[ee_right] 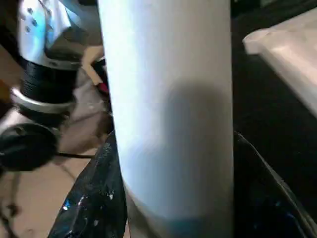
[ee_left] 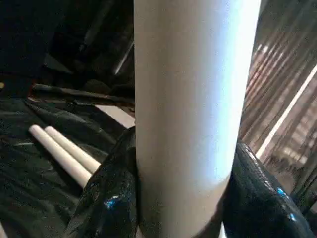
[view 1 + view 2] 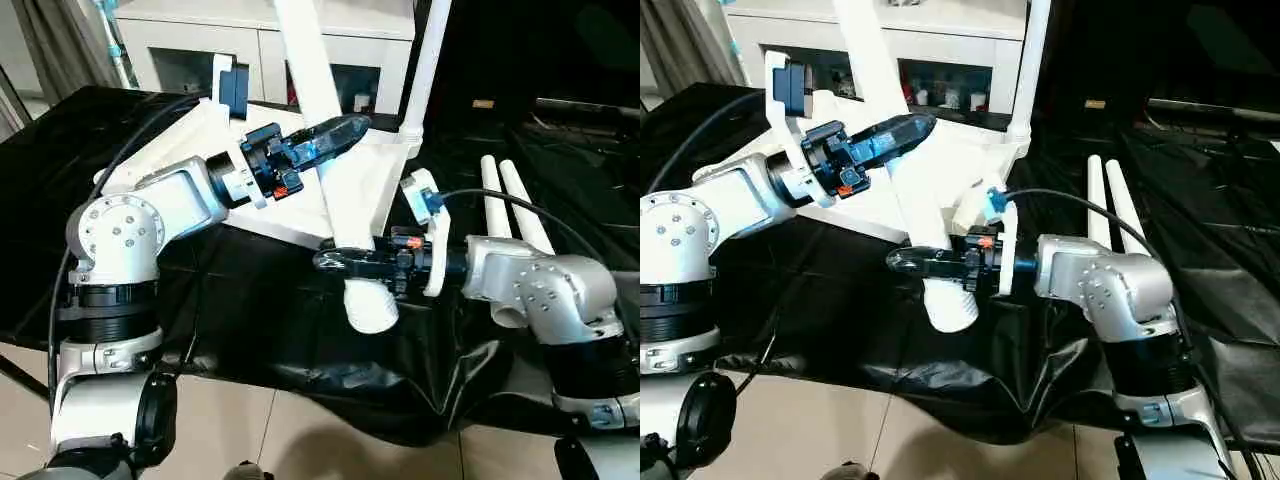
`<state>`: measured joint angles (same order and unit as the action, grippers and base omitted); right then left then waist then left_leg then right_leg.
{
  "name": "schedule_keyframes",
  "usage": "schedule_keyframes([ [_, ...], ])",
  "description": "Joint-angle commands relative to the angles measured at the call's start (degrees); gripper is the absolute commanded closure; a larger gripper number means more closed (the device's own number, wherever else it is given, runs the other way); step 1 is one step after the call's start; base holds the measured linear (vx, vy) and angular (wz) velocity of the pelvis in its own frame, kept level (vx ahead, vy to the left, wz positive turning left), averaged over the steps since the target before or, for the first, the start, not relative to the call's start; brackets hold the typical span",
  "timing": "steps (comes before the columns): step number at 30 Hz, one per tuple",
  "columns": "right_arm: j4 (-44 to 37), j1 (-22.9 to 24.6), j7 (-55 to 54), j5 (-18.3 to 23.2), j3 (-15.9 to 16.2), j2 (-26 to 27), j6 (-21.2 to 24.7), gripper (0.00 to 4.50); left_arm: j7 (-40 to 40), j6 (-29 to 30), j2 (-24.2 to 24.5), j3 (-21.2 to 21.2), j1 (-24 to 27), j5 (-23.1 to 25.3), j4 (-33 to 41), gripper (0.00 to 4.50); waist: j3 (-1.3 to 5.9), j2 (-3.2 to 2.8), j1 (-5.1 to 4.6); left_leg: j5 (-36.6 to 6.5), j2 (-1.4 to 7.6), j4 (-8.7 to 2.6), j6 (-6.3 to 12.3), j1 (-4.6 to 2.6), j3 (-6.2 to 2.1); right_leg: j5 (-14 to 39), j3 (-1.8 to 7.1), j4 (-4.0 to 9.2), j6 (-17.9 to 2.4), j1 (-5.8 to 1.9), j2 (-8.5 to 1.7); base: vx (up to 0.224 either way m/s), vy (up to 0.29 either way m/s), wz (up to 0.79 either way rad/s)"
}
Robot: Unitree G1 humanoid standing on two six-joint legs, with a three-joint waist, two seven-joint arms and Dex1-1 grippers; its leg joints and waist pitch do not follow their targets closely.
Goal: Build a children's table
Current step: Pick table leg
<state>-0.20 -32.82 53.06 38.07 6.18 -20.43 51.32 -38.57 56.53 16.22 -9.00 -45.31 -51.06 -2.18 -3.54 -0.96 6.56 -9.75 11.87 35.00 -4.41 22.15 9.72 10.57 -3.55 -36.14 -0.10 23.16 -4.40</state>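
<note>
The children's table lies in parts on a black cloth. Its white tabletop (image 3: 190,125) rests underside up, with one white leg (image 3: 428,60) standing upright in the far right corner socket. A second leg (image 3: 345,200) slants over the tabletop, its thick end hanging past the near edge. My left gripper (image 3: 350,128) is shut on this leg at mid-length, a black finger (image 2: 109,198) pressed to each side. My right gripper (image 3: 335,262) is shut on the same leg near its lower end, its fingers (image 1: 89,208) hugging it.
Two loose white legs (image 3: 515,205) lie side by side on the black cloth (image 3: 250,320) to the right of the tabletop. A white cabinet with glass doors (image 3: 200,40) stands behind. The cloth's front edge drops to a tiled floor (image 3: 300,440).
</note>
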Motion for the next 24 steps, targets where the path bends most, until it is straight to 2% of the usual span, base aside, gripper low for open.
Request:
schedule_keyframes([
  [1, 0.48, -0.34, -2.21, -2.63, -0.64, 0.05, -2.39, 1.93, -2.29, -0.93, 2.35, 5.13, -0.22, 3.75, 3.22, 2.73, 4.54, 0.47, 0.21, -8.08, 0.62, -4.02, -2.18, -0.88, -0.03, 12.28, 2.22, 4.22, -8.26, -3.04, -3.04, 0.000, 0.000, 0.00],
  [2, 0.67, -0.50, -2.20, -2.59, -0.65, 0.04, -2.32, 1.81, -2.53, -1.14, 2.63, 5.59, -0.25, 4.10, 3.30, 2.73, 4.46, 0.74, -0.03, -8.03, 0.65, -4.10, -2.18, -0.86, 0.01, 12.14, 2.22, 4.23, -8.38, -3.05, -2.92, 0.000, 0.000, 0.00],
  [4, 0.70, -0.90, -1.29, -2.28, -0.34, -0.40, -2.12, 1.72, -3.09, -1.12, 2.98, 6.09, -0.39, 4.22, 3.53, 2.73, 4.48, 0.54, 0.00, -7.85, 0.62, -4.01, -2.12, -0.95, 0.09, 11.42, 2.28, 4.14, -8.71, -2.96, -2.84, 0.000, 0.000, 0.00],
  [6, 0.58, -1.44, 0.52, -3.29, 1.20, -1.86, -3.12, 1.38, -4.05, -1.42, 3.84, 7.17, -0.59, 5.00, 3.74, 2.73, 4.51, 0.69, 0.07, -7.68, 0.58, -3.98, -1.97, -0.87, 0.11, 11.11, 2.23, 4.08, -8.92, -3.10, -2.85, 0.000, 0.000, 0.00],
  [8, 0.68, -1.86, 1.93, -4.97, 2.73, -3.19, -4.97, 1.34, -5.07, -1.64, 4.70, 8.23, -0.75, 5.71, 3.84, 2.73, 4.49, 0.70, 0.07, -7.51, 0.56, -3.94, -2.00, -0.83, 0.09, 10.74, 2.24, 3.99, -8.84, -3.15, -2.86, 0.000, 0.000, 0.00],
  [9, 0.85, -2.05, 3.70, -5.79, 3.57, -4.07, -6.54, 1.32, -5.80, -1.81, 5.20, 8.91, -0.90, 6.12, 3.76, 2.73, 4.45, 0.91, 0.00, -7.54, 0.50, -3.88, -1.84, -0.77, 0.19, 10.80, 2.28, 4.07, -8.85, -3.12, -2.83, 0.000, 0.000, 0.00],
  [11, 1.03, -2.18, 5.45, -6.04, 4.00, -4.67, -7.26, 1.31, -6.48, -2.27, 5.55, 9.47, -1.05, 6.50, 3.55, 2.73, 4.46, 0.86, 0.00, -7.53, 0.51, -3.83, -1.48, -0.74, 0.19, 10.88, 2.29, 4.03, -8.98, -3.14, -2.87, 0.000, 0.000, 0.00],
  [24, 2.64, -2.77, 9.26, -7.87, 7.62, -6.08, -7.64, 1.31, -8.30, -3.07, 4.97, 10.52, -1.89, 6.59, 3.53, 2.73, 4.55, 0.89, -0.05, -7.25, 0.55, -3.69, -0.75, -0.73, 0.19, 9.75, 2.21, 3.88, -10.82, -3.20, -2.84, 0.000, 0.000, 0.00],
])
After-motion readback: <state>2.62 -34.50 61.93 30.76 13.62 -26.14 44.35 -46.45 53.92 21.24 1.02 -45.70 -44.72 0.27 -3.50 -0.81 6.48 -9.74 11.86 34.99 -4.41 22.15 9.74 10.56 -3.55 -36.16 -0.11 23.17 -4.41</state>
